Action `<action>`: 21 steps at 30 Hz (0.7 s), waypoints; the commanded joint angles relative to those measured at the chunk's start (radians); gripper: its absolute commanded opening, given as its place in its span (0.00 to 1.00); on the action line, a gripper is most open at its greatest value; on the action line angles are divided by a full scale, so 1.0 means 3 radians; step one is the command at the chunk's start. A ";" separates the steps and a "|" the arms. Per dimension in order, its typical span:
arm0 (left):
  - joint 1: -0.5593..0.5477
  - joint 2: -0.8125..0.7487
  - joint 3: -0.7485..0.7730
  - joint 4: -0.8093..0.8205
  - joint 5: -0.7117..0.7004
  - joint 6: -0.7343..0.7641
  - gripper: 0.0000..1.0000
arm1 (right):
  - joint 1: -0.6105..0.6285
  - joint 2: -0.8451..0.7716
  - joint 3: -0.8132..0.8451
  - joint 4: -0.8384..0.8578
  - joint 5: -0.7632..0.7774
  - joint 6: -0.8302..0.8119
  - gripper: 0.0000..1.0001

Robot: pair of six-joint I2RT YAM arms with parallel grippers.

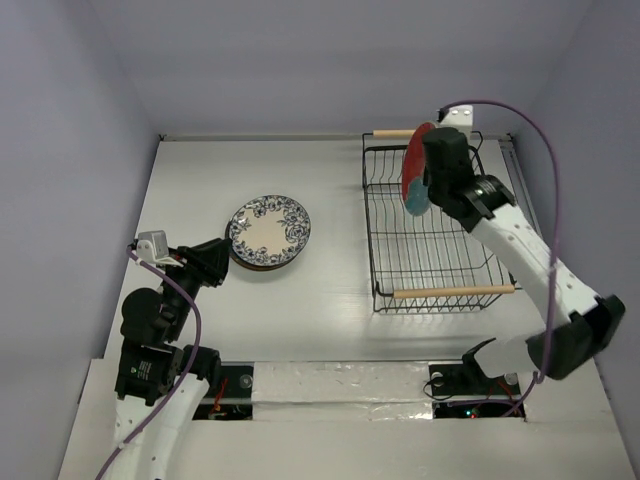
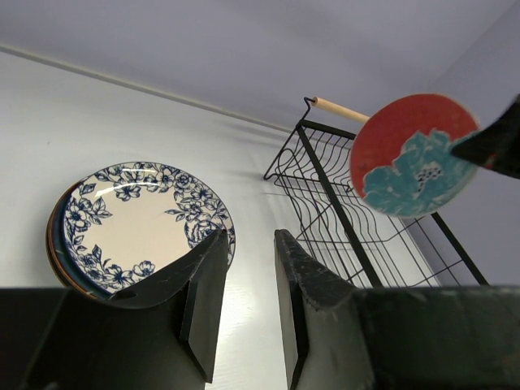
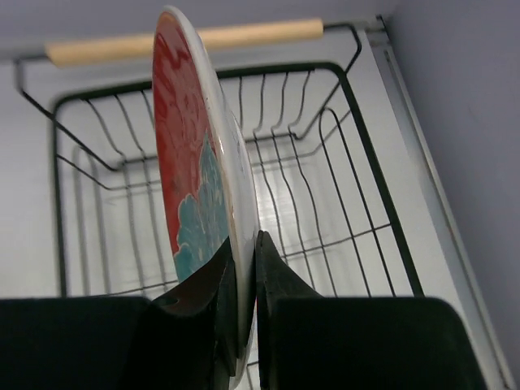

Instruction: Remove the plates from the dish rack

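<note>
Right tool (image 3: 245,244) mine: clamped on rim of red plate (image 3: 191,162), upright, above 12 o'clock end of dish rack (image 1: 455,292). My left tool (image 2: 249,240) slightly parted, empty, at 8 o'clock of blue-floral plate (image 2: 138,219) topping stack on counter (image 1: 330,200), 9 o'clock of rack.

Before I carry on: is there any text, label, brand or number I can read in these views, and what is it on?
No readable text, number or sign in any view.
On the red plate held in the right gripper: flower pattern only, no lettering.
On the white-blue floral plate: pattern only.
On the dish rack and its wooden handles: no label shows.
</note>
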 commanded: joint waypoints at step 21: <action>0.0075 -0.0004 0.0045 0.0139 0.0050 0.0015 0.27 | 0.0766 0.0508 -0.0001 0.2481 -0.2481 0.1432 0.00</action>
